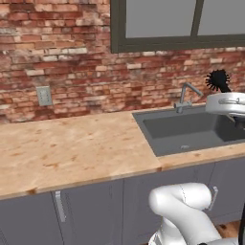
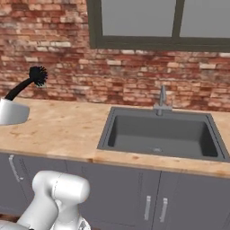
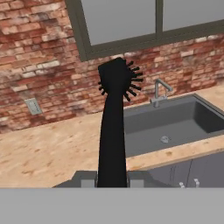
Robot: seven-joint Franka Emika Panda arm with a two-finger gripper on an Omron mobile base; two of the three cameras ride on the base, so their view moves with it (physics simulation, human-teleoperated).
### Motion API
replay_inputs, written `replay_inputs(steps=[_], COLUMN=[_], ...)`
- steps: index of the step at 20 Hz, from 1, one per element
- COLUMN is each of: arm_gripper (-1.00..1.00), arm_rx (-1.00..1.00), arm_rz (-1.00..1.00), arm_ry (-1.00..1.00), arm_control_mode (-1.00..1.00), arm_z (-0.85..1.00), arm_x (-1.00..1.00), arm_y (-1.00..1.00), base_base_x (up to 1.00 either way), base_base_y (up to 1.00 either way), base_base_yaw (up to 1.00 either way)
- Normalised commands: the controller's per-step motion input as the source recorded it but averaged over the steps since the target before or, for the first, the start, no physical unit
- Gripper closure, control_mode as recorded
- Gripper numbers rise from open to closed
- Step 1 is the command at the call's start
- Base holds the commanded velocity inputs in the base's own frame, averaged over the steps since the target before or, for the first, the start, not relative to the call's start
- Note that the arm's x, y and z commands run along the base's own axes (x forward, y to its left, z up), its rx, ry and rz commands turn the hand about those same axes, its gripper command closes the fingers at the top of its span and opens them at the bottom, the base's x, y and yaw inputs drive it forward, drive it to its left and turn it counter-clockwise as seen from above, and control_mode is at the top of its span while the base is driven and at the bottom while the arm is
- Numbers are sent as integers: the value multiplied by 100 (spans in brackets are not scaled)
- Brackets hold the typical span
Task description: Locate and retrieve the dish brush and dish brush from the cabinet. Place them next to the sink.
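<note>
My gripper point(image 3: 111, 180) is shut on the handle of the all-black dish brush point(image 3: 112, 131), which stands upright with its round spiky head point(image 3: 119, 79) on top. The same brush point(image 1: 218, 80) rises from my white hand at the right edge of the left base view, and the brush point(image 2: 37, 75) is at the far left of the right base view. I hold it in the air, on the near side of the counter. The dark grey sink point(image 1: 152, 129) point(image 2: 107, 132) point(image 3: 205, 114) is set into the counter, with its curved faucet point(image 1: 184, 97) point(image 2: 161, 99) point(image 3: 159, 91) behind it. The cream-handled brush and the wall cabinet are out of view.
A light wooden counter point(image 1: 67, 146) point(image 2: 63, 128) stretches left of the sink along a brick wall. A wall outlet point(image 1: 44, 95) point(image 3: 33, 106) sits above it. A dark-framed window point(image 1: 162, 24) hangs above the sink. Grey cupboard fronts with metal handles point(image 2: 155, 209) run below.
</note>
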Motion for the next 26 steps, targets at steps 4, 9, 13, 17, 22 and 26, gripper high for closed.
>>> replay_inputs(steps=[4,9,13,17,22,26], arm_gripper=[100,100,100,100,100,100], arm_rx=[0,0,0,0,0,0], arm_rz=[0,0,0,0,0,0], arm_ry=[0,0,0,0,0,0], arm_control_mode=[100,100,100,100,100,100], arm_z=[0,0,0,0,0,0], arm_x=[0,0,0,0,0,0], arm_y=[0,0,0,0,0,0], base_base_x=[46,41,31,28,25,4], base_base_y=[18,15,13,10,12,1], base_base_yaw=[-1,0,0,0,0,0])
